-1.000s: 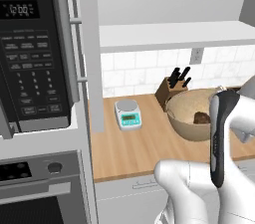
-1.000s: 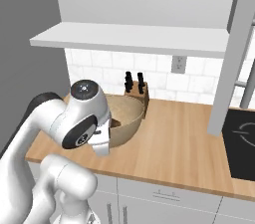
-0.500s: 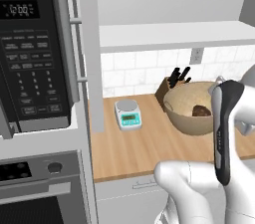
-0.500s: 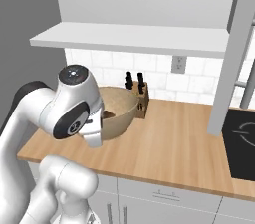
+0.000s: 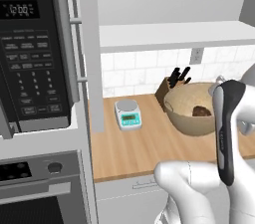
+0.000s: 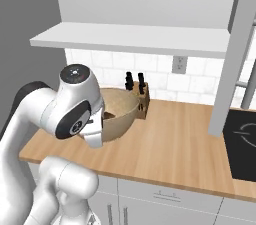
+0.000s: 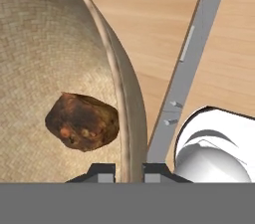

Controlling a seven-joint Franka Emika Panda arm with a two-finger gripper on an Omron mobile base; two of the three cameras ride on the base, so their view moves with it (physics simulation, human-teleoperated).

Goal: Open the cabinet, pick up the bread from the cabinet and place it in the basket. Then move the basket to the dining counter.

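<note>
The round tan woven basket (image 5: 185, 116) is held just above the wood counter below the open cabinet (image 5: 91, 54). The bread (image 7: 82, 121), a small brown lump, lies inside the basket (image 7: 45, 58) and also shows as the dark lump of bread (image 5: 201, 111) from the left. My gripper (image 7: 129, 170) is shut on the basket's rim, one fingertip inside and one outside. From the right my arm covers part of the basket (image 6: 121, 111). The cabinet's white shelf (image 6: 135, 39) is bare. The dining counter is out of view.
A brown knife block (image 5: 173, 84) stands just behind the basket against the white tiles. A small kitchen scale (image 5: 128, 114) sits left of it. The black microwave (image 5: 35, 54) hangs at the left, a dark stovetop (image 6: 242, 149) lies at the right. The open door (image 6: 232, 59) hangs above the counter.
My arm's elbow has swung left and upward. The basket has shifted slightly upward with the gripper still shut on its rim.
</note>
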